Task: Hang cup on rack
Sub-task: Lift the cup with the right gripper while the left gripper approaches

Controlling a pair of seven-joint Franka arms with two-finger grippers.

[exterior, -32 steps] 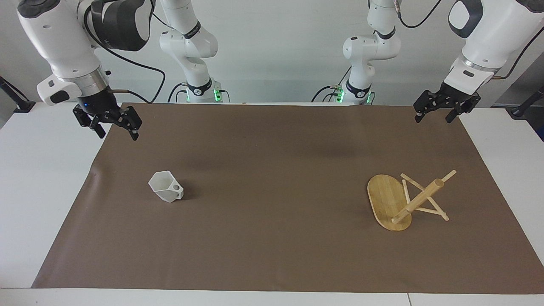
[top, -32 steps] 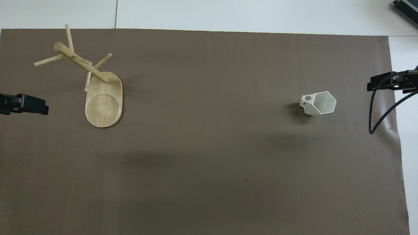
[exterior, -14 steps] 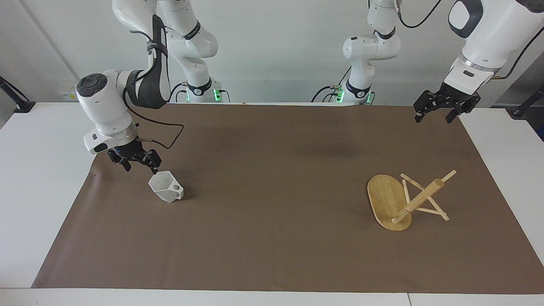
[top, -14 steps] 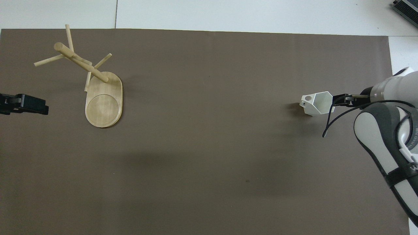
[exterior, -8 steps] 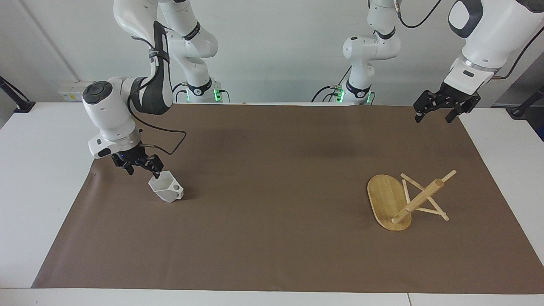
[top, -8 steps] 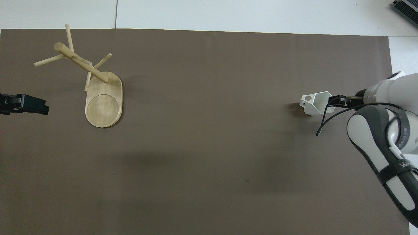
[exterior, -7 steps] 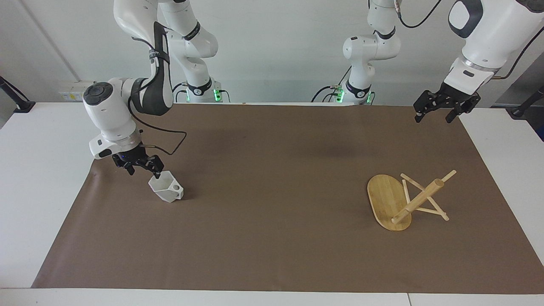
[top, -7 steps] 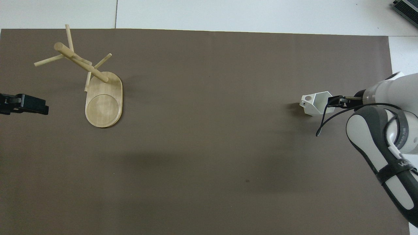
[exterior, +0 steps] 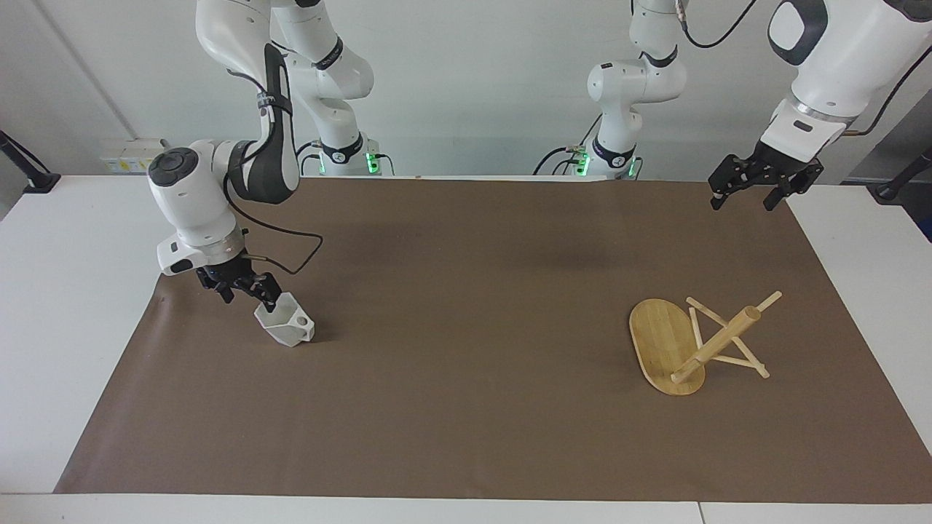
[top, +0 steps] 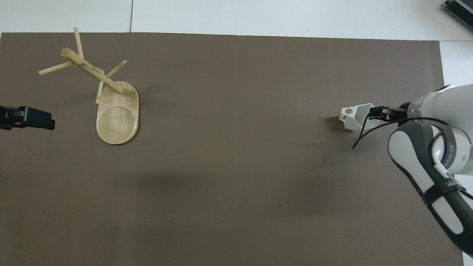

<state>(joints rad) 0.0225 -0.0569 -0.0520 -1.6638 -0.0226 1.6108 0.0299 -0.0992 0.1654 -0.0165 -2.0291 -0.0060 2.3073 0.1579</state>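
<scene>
White and angular, the cup (exterior: 286,323) stands on the brown mat (exterior: 466,291) toward the right arm's end of the table. The right gripper (exterior: 247,290) is at its rim with fingers spread, one tip dipping toward the mouth, nothing pinched yet. This looks like the reach before the grasp; next the fingers should settle over the wall and press together.

The left gripper (exterior: 753,191) waits spread, well apart, with the rack (exterior: 695,342) below it. The facing view shows how low the right gripper sits; from overhead the arm hides part of the cup's mouth.
</scene>
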